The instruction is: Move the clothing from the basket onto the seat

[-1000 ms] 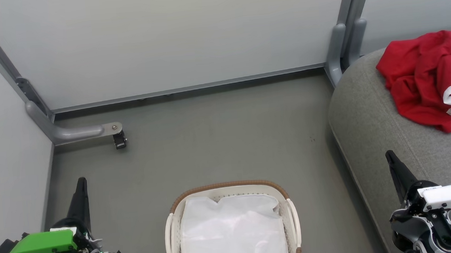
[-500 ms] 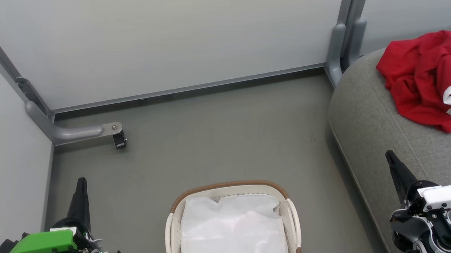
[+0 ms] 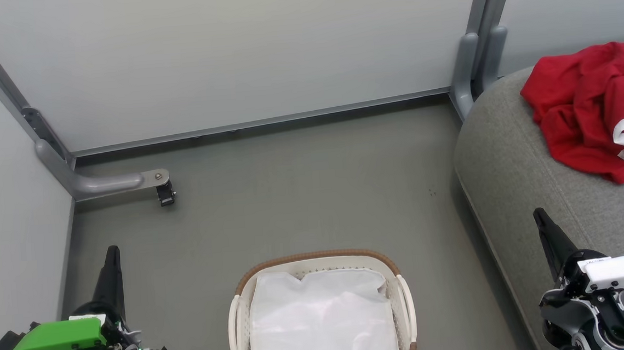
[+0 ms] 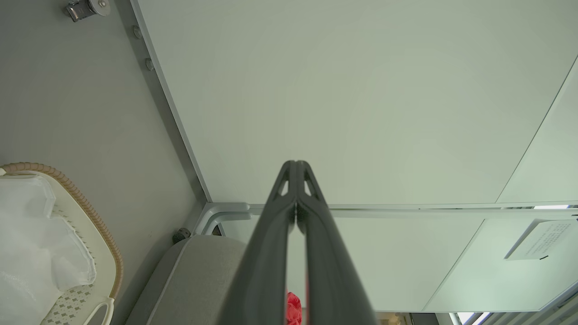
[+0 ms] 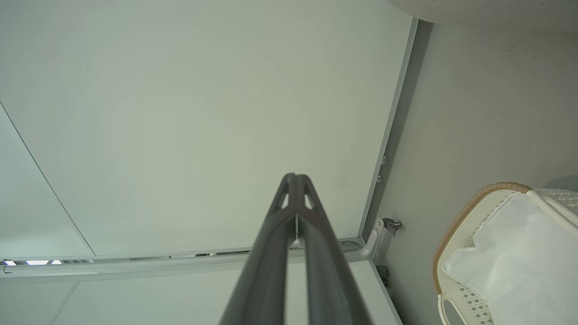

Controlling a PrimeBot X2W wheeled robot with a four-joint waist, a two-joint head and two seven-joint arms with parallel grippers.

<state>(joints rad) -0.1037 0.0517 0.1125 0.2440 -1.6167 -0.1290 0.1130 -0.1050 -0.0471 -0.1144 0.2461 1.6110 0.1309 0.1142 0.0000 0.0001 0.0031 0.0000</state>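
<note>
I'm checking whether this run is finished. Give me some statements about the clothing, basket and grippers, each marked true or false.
1. The clothing lies on the seat. True.
2. The basket holds red clothing. False: what shows in it is a white sheet.
3. The left gripper is open. False: its fingers are pressed together.
4. The right gripper is shut and holds nothing. True.
5. The basket stands on the seat. False: it stands on the floor, apart from the seat.

1 ea.: basket (image 3: 317,255), sheet (image 3: 322,322), clothing heap (image 3: 587,101), seat (image 3: 509,172); 2 claws: left claw (image 3: 112,254), right claw (image 3: 540,217).
</note>
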